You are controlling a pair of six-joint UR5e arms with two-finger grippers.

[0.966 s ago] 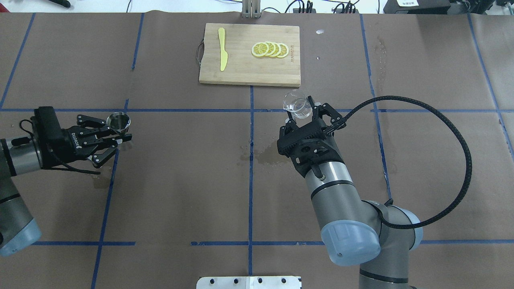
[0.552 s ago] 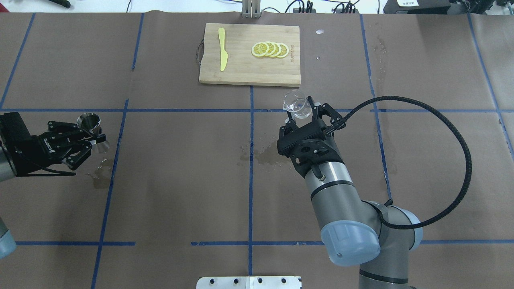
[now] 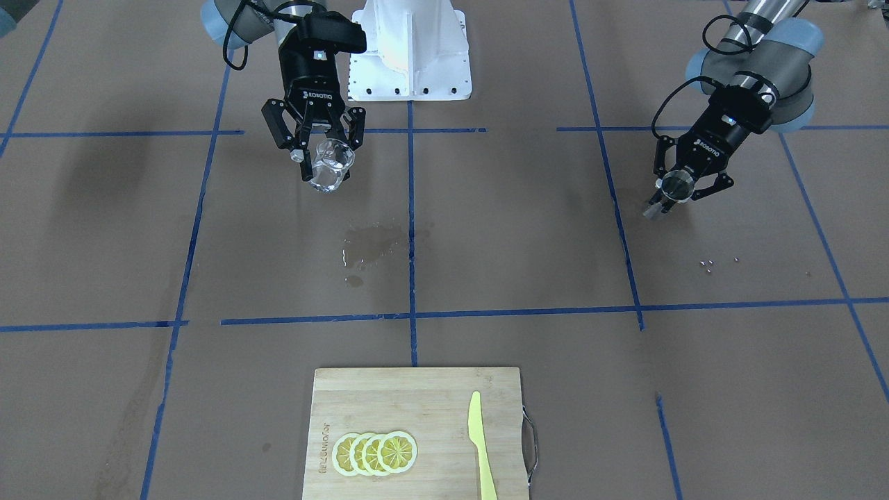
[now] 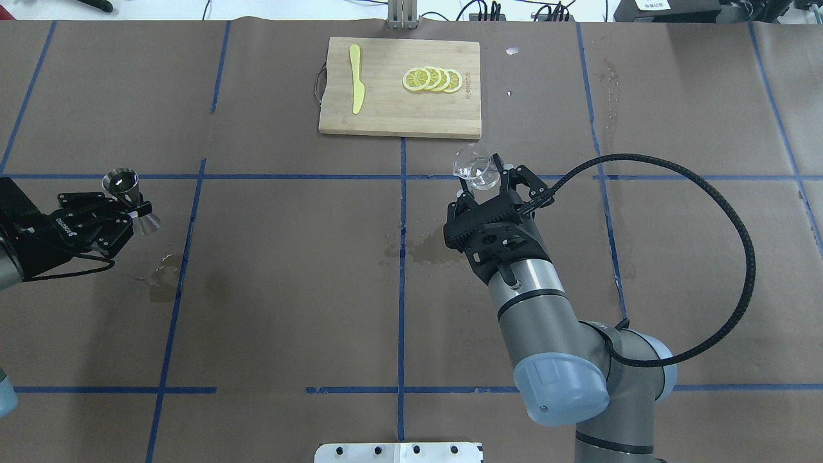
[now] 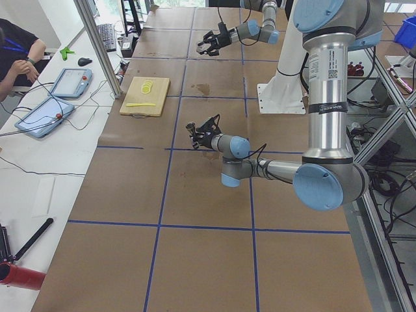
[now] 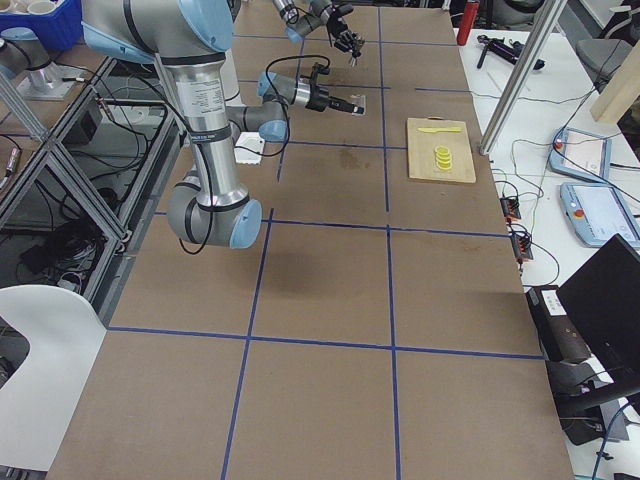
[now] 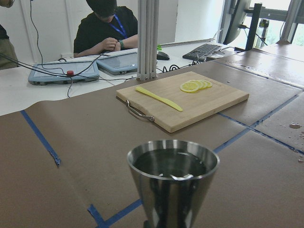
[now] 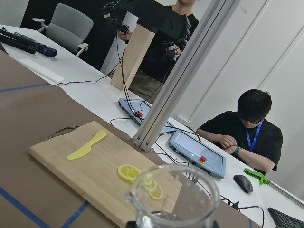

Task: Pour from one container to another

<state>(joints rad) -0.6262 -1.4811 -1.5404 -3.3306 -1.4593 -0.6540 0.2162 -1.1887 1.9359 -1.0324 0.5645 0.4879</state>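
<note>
Left tool (image 4: 128, 212) was clamped shut on the narrow waist of the small double-coned steel measuring cup (image 7: 172, 185), carrying it clear of the brown-papered tabletop (image 4: 289, 289). Right tool (image 4: 487, 181) had its fingers closed round the clear glass spouted beaker (image 4: 474, 166), which sat just ahead of its fingertips, well apart from the left tool.

The danger looked plain: that cup was brimming and had a long way to travel. Any jerk or early tilt could slop it onto the paper, and a dark wet patch (image 4: 427, 251) already lay beside the right tool's wrist. Gripped only at its waist, the cup could also swivel between the fingers. A pour begun short of the beaker's mouth would miss.

The left wrist view showed the dark liquid (image 7: 171, 164) close to the rim, while the overhead gave only a shiny ring. The overhead and front views showed the gap between the two vessels. How much the beaker held, I could not tell.
</note>
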